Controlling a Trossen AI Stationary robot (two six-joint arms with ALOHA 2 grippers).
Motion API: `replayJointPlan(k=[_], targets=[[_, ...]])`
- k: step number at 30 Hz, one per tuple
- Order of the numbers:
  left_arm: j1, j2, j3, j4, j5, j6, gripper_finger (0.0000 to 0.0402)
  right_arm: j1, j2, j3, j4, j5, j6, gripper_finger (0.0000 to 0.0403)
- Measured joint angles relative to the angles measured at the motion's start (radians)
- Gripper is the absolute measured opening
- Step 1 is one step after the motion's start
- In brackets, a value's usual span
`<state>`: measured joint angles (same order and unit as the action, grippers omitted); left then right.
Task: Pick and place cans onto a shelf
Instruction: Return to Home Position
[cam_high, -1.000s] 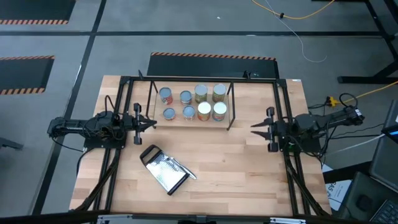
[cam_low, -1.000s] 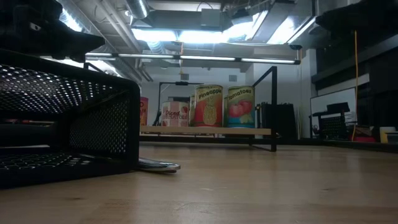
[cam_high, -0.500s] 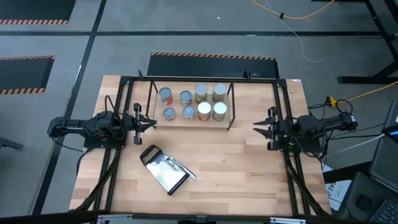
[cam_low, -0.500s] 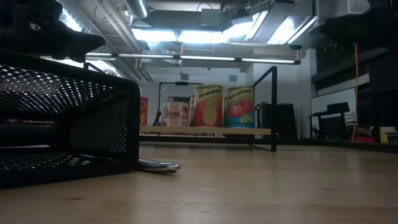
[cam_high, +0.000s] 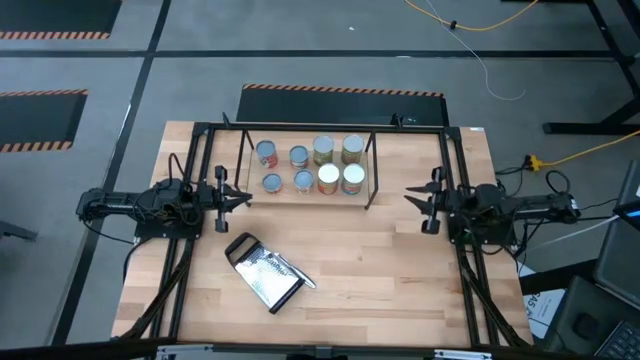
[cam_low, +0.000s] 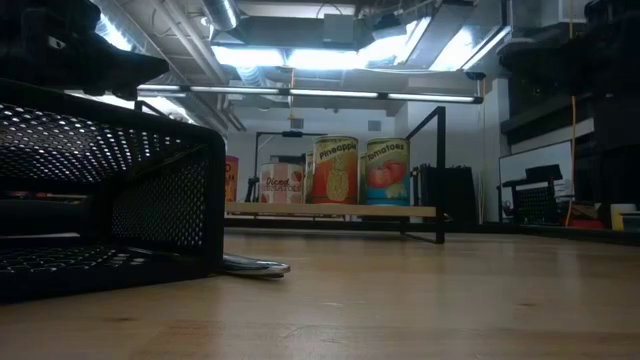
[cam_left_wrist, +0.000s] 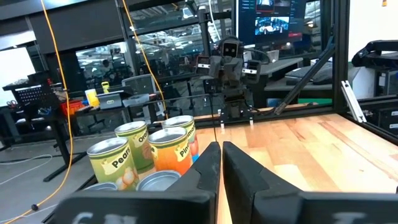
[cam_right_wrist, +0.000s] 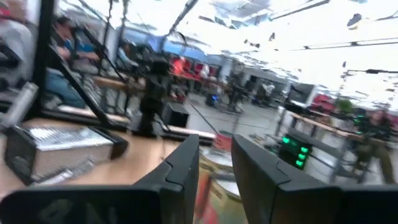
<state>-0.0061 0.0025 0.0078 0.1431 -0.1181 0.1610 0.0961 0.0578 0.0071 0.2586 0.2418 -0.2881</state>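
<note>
8 cans (cam_high: 328, 178) on shelf (cam_high: 287, 168), 2x4 | grater (cam_high: 265, 273) on table (cam_high: 380, 270) | left gripper (cam_high: 243, 196), right gripper (cam_high: 412, 192) flanking shelf

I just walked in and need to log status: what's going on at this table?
Nothing is being handled right now. All eight cans stand on the shelf in two rows of four. The left gripper sits empty at the shelf's left end. The right gripper is also empty, a little way off the shelf's right end. A grater lies untouched on the table in front of the shelf.
</note>
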Motion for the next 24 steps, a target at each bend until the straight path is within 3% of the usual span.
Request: replayJointPlan(k=[5,16,24], targets=[[0.0,0.0,0.0,0.0,0.0,0.0,0.0004,-0.067,0.0,0.0,-0.082,-0.024,-0.002,0.0099],[0.0,0.0,0.0,0.0,0.0,0.0,0.0013,-0.127,0.001,0.001,-0.234,-0.247,0.156,0.0099],[0.0,0.0,0.0,0.0,0.0,0.0,0.0026,-0.127,0.001,0.001,-0.238,-0.263,0.218,0.0099]])
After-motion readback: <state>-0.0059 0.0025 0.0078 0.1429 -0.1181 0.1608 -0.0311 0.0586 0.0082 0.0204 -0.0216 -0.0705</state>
